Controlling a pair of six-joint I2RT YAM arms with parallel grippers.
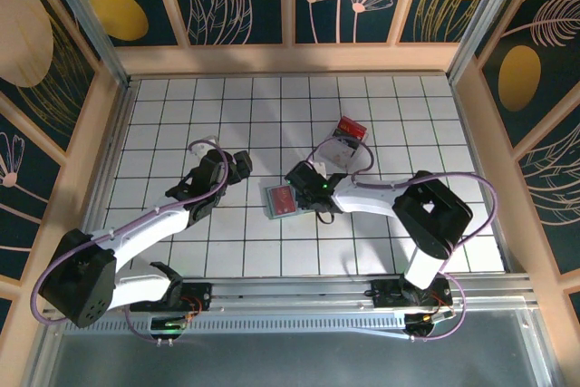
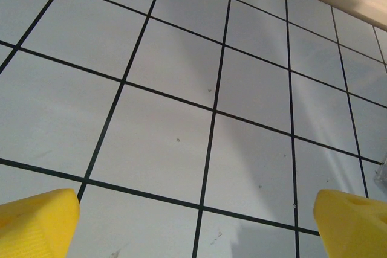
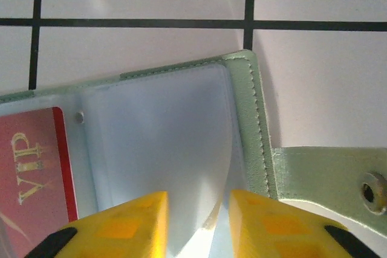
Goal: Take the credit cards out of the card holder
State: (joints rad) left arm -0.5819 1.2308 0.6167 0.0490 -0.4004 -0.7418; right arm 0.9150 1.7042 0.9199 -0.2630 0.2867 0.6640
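The card holder (image 1: 272, 209) lay open and flat on the white tiled table (image 1: 181, 115), just left of the top view's centre, and there it read only as a small grey-green rectangle with a red card (image 1: 283, 200) on its face. The right wrist view gave the detail the overhead one lacked: a pale green, leather-like holder (image 3: 251, 119) with a stitched, rounded corner. Inside it sat a glossy clear sleeve (image 3: 157, 143). A strap (image 3: 326, 173) of the same green ran off the right edge and carried a dark metal snap (image 3: 373, 191). The red card (image 3: 33, 167) sat tucked in the sleeve at lower left, printed "VIP" in gold, with most of it cut off by the frame. The right gripper (image 3: 196, 225) hung over the sleeve, its yellow ribbed fingertips (image 3: 121, 228) a narrow gap apart. Whether they touched the plastic could not be told, and nothing sat clamped between them. From above, the right gripper (image 1: 304, 180) covered the holder's right side. The left gripper (image 1: 237, 167) was just left of the holder. In its own view the left gripper (image 2: 196, 225) was spread as wide as it went and empty, its yellow tips (image 2: 36, 222) in the bottom corners over bare black-lined tiles (image 2: 181, 89). Toward the upper right of the top view lay a small box (image 1: 350, 127) showing red, too small to read.
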